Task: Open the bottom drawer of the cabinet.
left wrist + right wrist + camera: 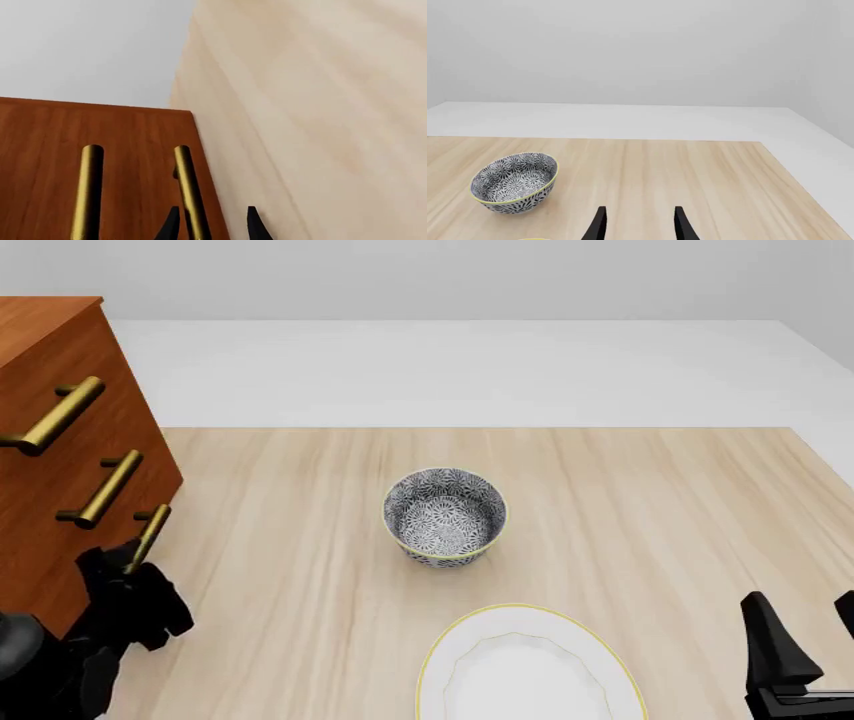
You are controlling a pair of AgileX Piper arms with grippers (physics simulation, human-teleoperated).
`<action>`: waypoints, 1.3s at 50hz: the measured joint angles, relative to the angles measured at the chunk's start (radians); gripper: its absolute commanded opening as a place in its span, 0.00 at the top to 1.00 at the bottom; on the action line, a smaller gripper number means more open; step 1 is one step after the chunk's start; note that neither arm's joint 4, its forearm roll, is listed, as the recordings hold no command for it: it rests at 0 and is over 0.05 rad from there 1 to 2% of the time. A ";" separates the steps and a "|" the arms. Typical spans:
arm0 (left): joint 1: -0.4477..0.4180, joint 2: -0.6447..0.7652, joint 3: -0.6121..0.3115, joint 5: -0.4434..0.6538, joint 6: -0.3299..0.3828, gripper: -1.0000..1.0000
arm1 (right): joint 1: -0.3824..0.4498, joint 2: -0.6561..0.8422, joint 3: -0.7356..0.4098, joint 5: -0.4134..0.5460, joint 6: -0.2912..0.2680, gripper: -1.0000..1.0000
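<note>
The cabinet (54,430) stands at the table's left edge with all three drawers closed. The bottom drawer (60,575) has a brass bar handle (147,532). My left gripper (134,565) is at that handle. In the left wrist view its open gripper (213,210) has one dark finger on each side of the bottom handle (189,190), not closed on it. The middle drawer's handle (89,190) lies beside it. My right gripper (801,605) is open and empty at the table's near right; it also shows in the right wrist view (640,209).
A patterned bowl (445,515) stands mid-table and also shows in the right wrist view (514,182). A white plate with a yellow rim (527,675) lies at the front edge. The light wooden table (667,520) runs right of the cabinet.
</note>
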 measured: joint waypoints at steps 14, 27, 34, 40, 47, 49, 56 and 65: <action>0.007 0.001 0.000 0.000 -0.023 0.00 | 0.000 0.000 0.000 0.000 0.000 0.00; 0.013 0.002 0.000 0.000 -0.044 0.00 | 0.000 0.000 0.000 0.000 0.000 0.00; 0.018 0.003 0.000 0.000 -0.059 0.00 | 0.000 0.000 0.000 0.000 0.000 0.00; 0.021 0.003 0.000 0.000 -0.072 0.00 | 0.000 0.000 0.000 0.000 0.000 0.00; 0.025 0.004 0.000 0.000 -0.084 0.00 | 0.000 0.000 0.000 0.000 0.000 0.00; 0.026 0.004 0.000 0.000 -0.088 0.00 | 0.000 0.000 0.000 0.000 0.000 0.00; 0.028 0.004 0.000 0.000 -0.095 0.00 | 0.000 0.000 0.000 0.000 0.000 0.00; 0.033 -0.005 -0.010 0.000 -0.063 1.00 | 0.000 0.000 0.000 0.000 0.000 0.00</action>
